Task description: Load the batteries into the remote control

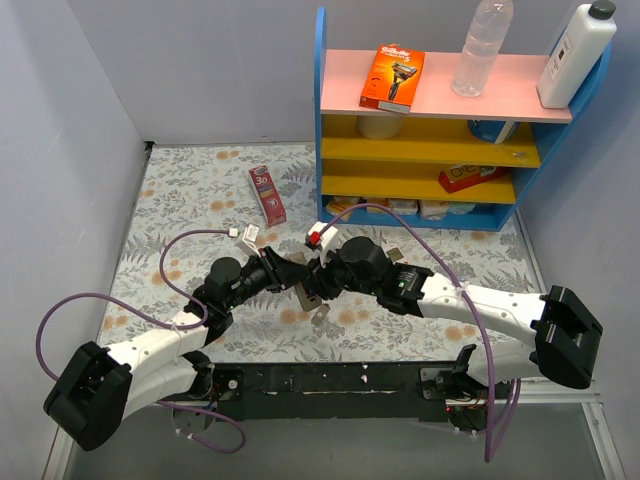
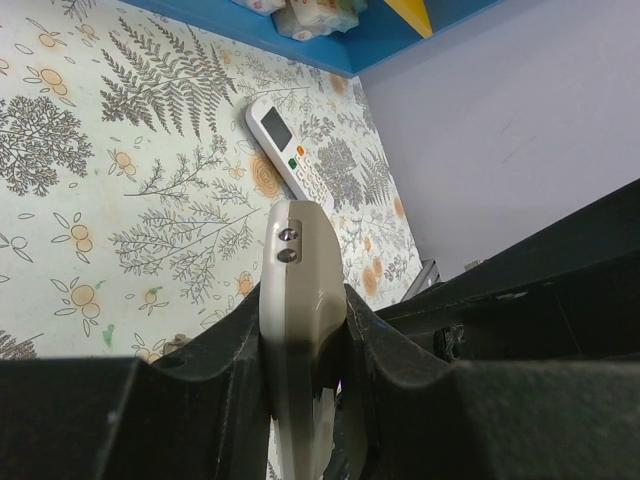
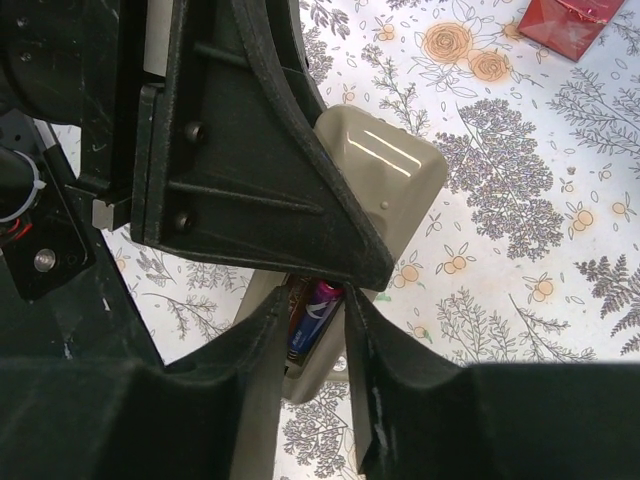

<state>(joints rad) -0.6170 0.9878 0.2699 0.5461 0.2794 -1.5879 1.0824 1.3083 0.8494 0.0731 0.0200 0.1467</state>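
Loading a battery (image 3: 318, 303) into a remote (image 3: 388, 168) over a floral table (image 1: 200, 180).
Clamps the remote tight in the left gripper (image 2: 303, 330), hiding its middle in both wrist views; from above, leaves its two ends in sight. Straddles the battery, purple and half sunk in the open compartment (image 3: 298, 320), with the right gripper (image 3: 310, 318), jaws narrowly parted; cannot tell whether either side touches it. Leaves a white remote (image 2: 288, 150) flat on the table near the blue shelf (image 1: 440, 130), its near end hidden behind the held one.
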